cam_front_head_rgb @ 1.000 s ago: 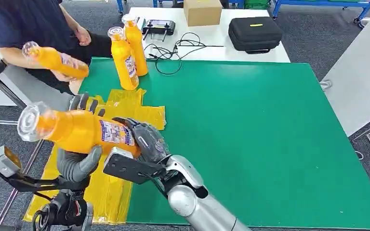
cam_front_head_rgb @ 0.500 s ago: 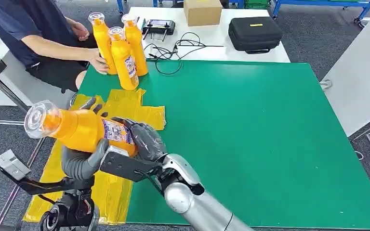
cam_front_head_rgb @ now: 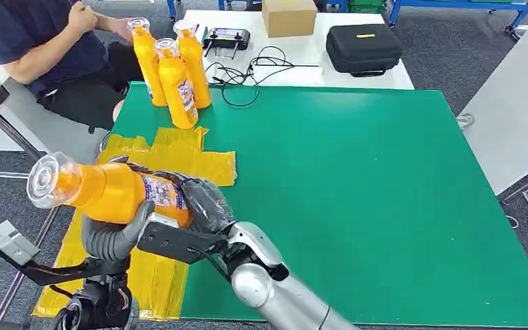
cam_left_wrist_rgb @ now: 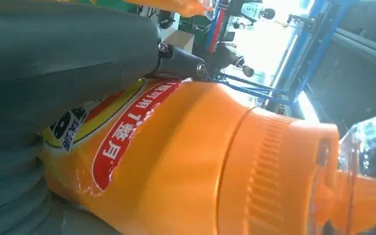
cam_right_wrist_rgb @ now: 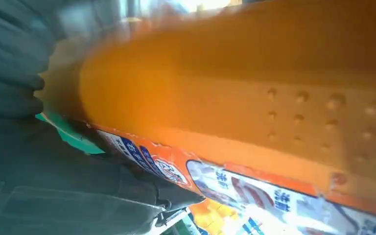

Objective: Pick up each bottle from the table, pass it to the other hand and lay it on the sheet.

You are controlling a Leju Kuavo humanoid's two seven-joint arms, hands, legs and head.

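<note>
Right now both hands are wrapped around one orange bottle [cam_front_head_rgb: 113, 192], held on its side in the air above the yellow sheet [cam_front_head_rgb: 179, 155] at the near left of the green table [cam_front_head_rgb: 357, 206]. The left hand [cam_front_head_rgb: 113, 234] cradles it from underneath with its thick grey thumb curled up the side, and the right hand [cam_front_head_rgb: 203, 203] clasps the base end, dark fingers over the label. The clear cap [cam_front_head_rgb: 45, 180] points out to the left, past the table edge.

Up close, the left wrist view shows a red band with white Chinese characters on the bottle's label [cam_left_wrist_rgb: 127, 132], above a yellow border, and the ribbed orange collar below the cap; I cannot read the characters with any certainty. The right wrist view shows the other side: rows of small raised dots in the orange plastic and a strip of blue and red print [cam_right_wrist_rgb: 235, 188], too blurred to read.

Three more orange bottles [cam_front_head_rgb: 172, 75] stand upright, bunched together at the far left corner of the table. A person in a dark shirt [cam_front_head_rgb: 34, 41] sits just beyond them. Behind, a white table [cam_front_head_rgb: 302, 51] carries a cardboard box [cam_front_head_rgb: 289, 15], a black case [cam_front_head_rgb: 363, 47] and a controller [cam_front_head_rgb: 225, 36] with cables.
</note>
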